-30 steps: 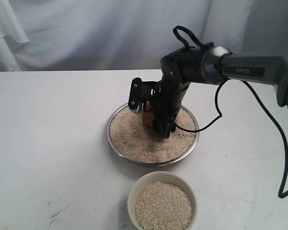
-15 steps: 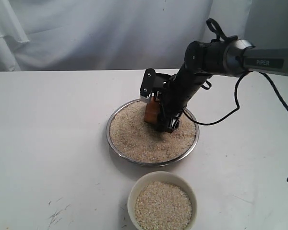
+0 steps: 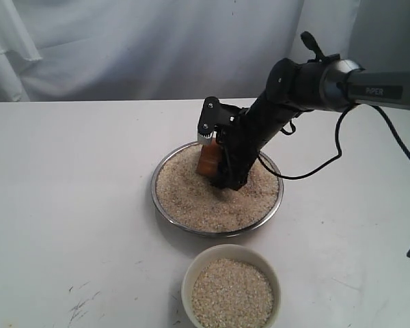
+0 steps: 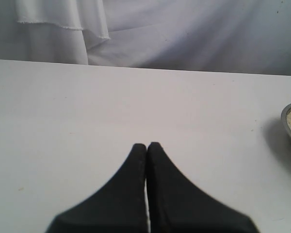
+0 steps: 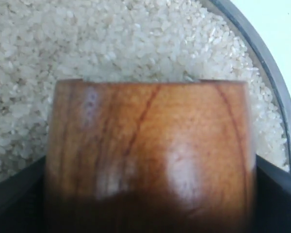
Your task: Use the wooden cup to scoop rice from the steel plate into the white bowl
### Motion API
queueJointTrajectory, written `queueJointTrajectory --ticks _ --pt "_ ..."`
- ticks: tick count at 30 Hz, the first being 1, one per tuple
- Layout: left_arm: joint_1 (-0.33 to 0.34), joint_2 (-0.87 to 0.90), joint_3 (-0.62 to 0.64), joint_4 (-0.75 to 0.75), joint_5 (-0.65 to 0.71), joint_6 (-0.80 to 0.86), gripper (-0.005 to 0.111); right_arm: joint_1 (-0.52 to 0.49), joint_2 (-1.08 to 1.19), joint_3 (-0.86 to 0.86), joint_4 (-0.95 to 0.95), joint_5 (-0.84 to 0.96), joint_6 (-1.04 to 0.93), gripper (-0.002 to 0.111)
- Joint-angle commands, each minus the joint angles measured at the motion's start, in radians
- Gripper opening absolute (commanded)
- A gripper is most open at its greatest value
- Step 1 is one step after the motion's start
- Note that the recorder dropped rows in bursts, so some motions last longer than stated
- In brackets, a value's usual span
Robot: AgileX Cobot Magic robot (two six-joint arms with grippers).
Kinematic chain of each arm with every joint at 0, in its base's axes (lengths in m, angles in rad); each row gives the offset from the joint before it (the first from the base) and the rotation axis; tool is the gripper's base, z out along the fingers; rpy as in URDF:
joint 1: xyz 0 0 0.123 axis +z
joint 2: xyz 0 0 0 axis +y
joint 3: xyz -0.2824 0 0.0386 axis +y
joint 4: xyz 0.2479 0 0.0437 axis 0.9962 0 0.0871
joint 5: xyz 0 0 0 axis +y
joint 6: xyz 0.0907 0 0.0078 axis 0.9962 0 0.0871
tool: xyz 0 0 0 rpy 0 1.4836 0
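The right gripper (image 3: 217,154) is down over the steel plate (image 3: 154,197), its jaws spread wide and clamped on either side of the wooden cup (image 3: 208,158). From the side I only catch a sliver of reddish-brown wood between the black fingers; the rest of the cup is behind the gripper body. The cup sits tilted at the far side of the plate, its lower end down at the rice (image 3: 191,198), though whether it digs in or just touches I cannot tell.

In the right wrist view the cup's wall fills most of the picture, with a dark finger (image 5: 12,199) at each side, blurred and cut off by the edge. The mouth of the cup faces away, so its inside and whatever it may hold are hidden. Beyond it lie grains right up to the plate's rim.

The white bowl (image 3: 186,281) stands on the table (image 3: 68,205) just in front of the plate, apart from it, with rice in it nearly to the rim; its near edge is cut off by the frame.

The left gripper (image 4: 146,148) shows only in its own wrist view, over bare table, tips pressed together and holding nothing. A slice of the plate peeps in at the edge there. The right arm runs out of the side view, a black cable (image 3: 314,167) looping beneath it
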Motion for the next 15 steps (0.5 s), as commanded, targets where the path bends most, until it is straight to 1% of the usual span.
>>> queueJointTrajectory --ticks 1,3,8,15 --pt "-0.003 -0.004 0.005 0.001 -0.007 -0.001 0.000 -0.030 0.002 -0.001 0.116 0.024 -0.089 0.000" --pt "-0.003 -0.004 0.005 0.001 -0.007 -0.001 0.000 -0.042 0.002 -0.001 0.157 0.033 -0.117 0.000" --pt "-0.003 -0.004 0.005 0.001 -0.007 -0.001 0.000 -0.078 0.002 -0.001 0.173 0.083 -0.175 0.000" --pt "-0.003 -0.004 0.005 0.001 -0.007 -0.001 0.000 -0.153 0.002 0.002 0.445 0.212 -0.389 0.000"
